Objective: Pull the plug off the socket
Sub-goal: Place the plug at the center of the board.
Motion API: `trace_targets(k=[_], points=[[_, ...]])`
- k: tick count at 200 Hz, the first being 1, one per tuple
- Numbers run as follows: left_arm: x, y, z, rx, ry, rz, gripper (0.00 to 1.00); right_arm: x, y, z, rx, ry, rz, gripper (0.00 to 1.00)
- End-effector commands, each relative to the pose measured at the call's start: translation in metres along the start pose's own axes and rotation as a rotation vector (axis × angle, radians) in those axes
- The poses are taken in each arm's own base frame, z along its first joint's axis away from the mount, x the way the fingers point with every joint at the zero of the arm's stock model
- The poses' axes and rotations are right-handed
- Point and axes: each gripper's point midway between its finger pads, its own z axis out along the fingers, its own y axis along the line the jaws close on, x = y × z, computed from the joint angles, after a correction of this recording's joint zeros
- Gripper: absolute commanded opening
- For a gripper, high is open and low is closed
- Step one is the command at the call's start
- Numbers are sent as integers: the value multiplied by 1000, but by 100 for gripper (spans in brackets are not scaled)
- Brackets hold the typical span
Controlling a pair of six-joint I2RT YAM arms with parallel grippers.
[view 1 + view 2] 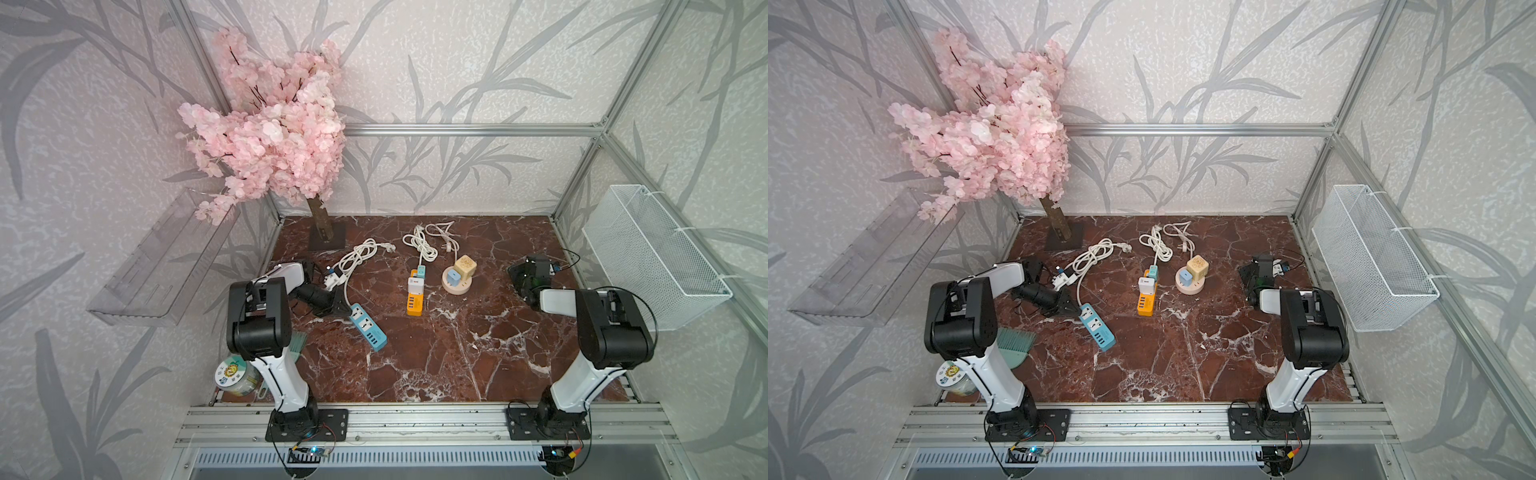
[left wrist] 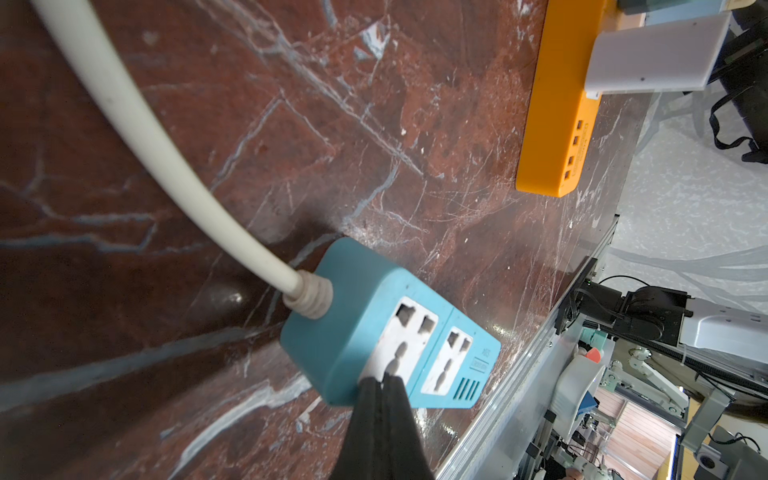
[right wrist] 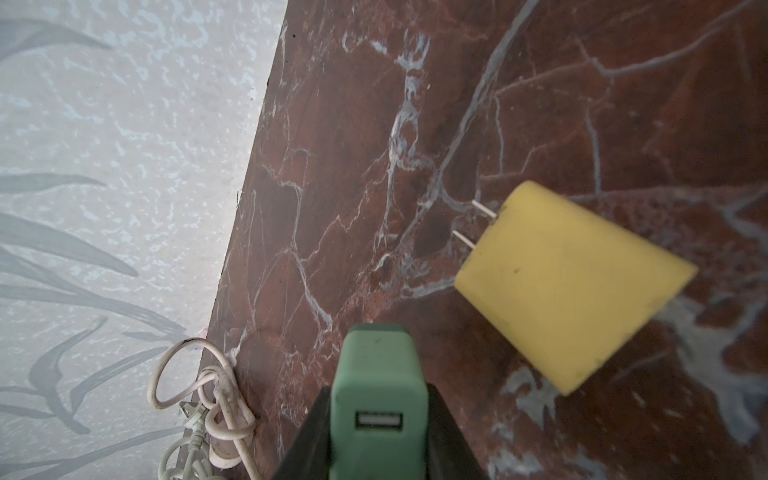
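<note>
The green plug [image 3: 378,365] is clear of any socket. The right end effector [image 3: 380,415] is clamped on its two sides and holds it over the desk [image 1: 457,353] at the right-middle of both top views. It is just beside a yellow charger [image 3: 569,286] lying flat with two prongs bared. I cannot tell whether the plug touches the desk.

The left end effector [image 2: 384,380] has its fingers pressed together with nothing between them. Its tips bear on the white socket face of the blue power strip [image 1: 368,328], left of centre in the top views. Both of the strip's outlets show empty.

The pull looks done, so the risks lie in letting go. If released from a height, the plug could bounce onto the yellow charger or skid toward the desk's right edge. Its smooth sides could also twist in the grip. On the left, tips that lift off at a slant could drag the light strip or catch in an outlet hole. The stiff white cord [image 2: 145,137] may swing the strip once the pressure is gone.
</note>
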Motion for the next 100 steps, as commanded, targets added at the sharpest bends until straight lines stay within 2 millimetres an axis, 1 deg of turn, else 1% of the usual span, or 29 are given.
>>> trace_targets(k=[1, 19, 38, 53, 83, 100], points=[[6, 24, 8, -95, 41, 2, 0, -2, 2, 5, 17, -25, 13, 9], [5, 25, 8, -94, 40, 3, 0, -2, 3, 8, 37, -31, 2, 9], [5, 24, 8, -93, 40, 2, 0, 0, 4, 14, 47, -20, -6, 12], [5, 24, 8, -92, 40, 2, 0, 2, -1, 17, 65, -15, -3, 14], [5, 24, 8, -92, 41, 2, 0, 7, -10, 18, 96, 0, -20, 22], [5, 24, 8, -93, 40, 3, 0, 10, -15, 17, 112, 15, -25, 24]])
